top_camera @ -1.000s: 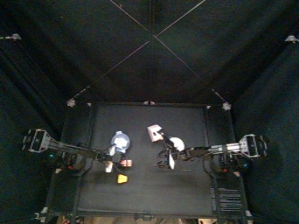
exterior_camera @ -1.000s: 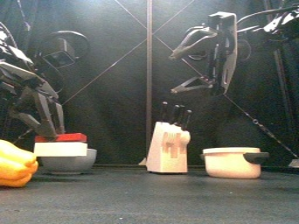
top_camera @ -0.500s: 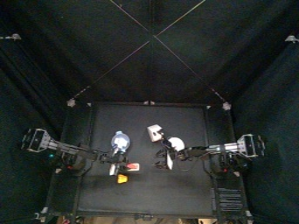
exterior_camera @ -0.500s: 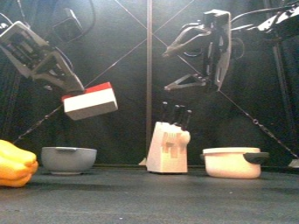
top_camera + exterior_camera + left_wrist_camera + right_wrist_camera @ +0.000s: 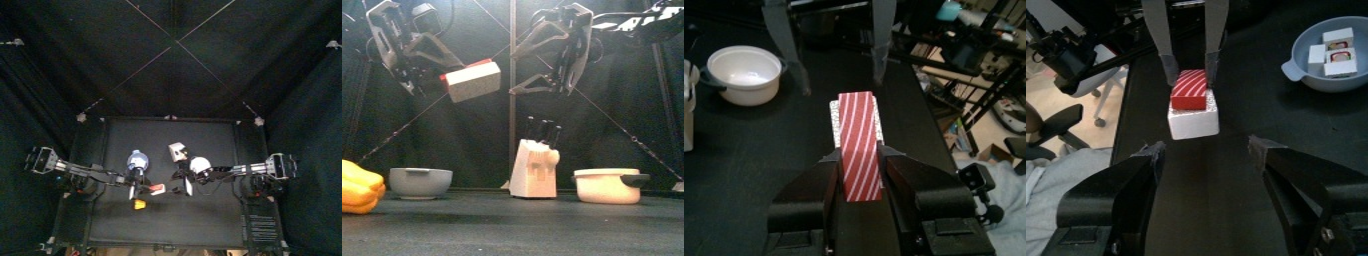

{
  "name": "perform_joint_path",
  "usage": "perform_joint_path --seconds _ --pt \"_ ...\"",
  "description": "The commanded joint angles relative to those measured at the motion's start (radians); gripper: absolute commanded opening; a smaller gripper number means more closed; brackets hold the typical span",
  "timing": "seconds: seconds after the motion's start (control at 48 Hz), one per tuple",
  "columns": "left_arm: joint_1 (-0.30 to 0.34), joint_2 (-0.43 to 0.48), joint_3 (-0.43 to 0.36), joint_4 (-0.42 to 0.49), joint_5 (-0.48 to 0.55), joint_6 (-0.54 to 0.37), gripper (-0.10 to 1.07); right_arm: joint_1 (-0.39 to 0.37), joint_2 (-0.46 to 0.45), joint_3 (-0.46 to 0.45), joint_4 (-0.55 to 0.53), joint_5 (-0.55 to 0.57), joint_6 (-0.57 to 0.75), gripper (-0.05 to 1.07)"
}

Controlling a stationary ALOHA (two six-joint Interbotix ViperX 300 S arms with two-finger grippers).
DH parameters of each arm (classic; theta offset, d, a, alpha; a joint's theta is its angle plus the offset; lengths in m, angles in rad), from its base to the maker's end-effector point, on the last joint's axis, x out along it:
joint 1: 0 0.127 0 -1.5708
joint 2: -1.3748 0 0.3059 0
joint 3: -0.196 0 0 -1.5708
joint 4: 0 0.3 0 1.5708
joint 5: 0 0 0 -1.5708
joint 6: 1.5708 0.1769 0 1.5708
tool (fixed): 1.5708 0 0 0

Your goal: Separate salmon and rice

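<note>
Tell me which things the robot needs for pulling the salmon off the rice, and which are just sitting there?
For the job:
salmon
rice, stuck under it
left gripper, holding both in the air
right gripper, open, close by

Just sitting there:
bowl
knife block
white pot
yellow toy

A grey bowl [image 5: 420, 183] sits on the bench [image 5: 516, 225] toward the left, with a yellow wedge [image 5: 361, 188] near the front left edge. A white knife block [image 5: 536, 168] with dark handles stands upright mid-bench. To its right sits a white pot [image 5: 609, 185] with a dark handle. Black curtains [image 5: 267, 60] surround everything.
</note>
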Motion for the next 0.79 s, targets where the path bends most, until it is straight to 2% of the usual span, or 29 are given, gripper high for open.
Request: perform_joint_path --seconds 0.0,0.5,0.771 --pt "-0.009 0.003 -0.023 -0.002 -0.038 0.002 0.49 0.0 -0.008 -0.038 -0.006 -0.003 -0.003 0.98" --pt "-0.014 0.054 -0.035 0.0 -0.115 0.005 0.49 0.032 0.044 -0.08 -0.037 -0.003 -0.002 0.98" --pt "-0.003 0.06 -0.026 -0.003 -0.117 0.005 0.49 0.04 0.04 -0.083 -0.025 -0.005 0.002 0.98"
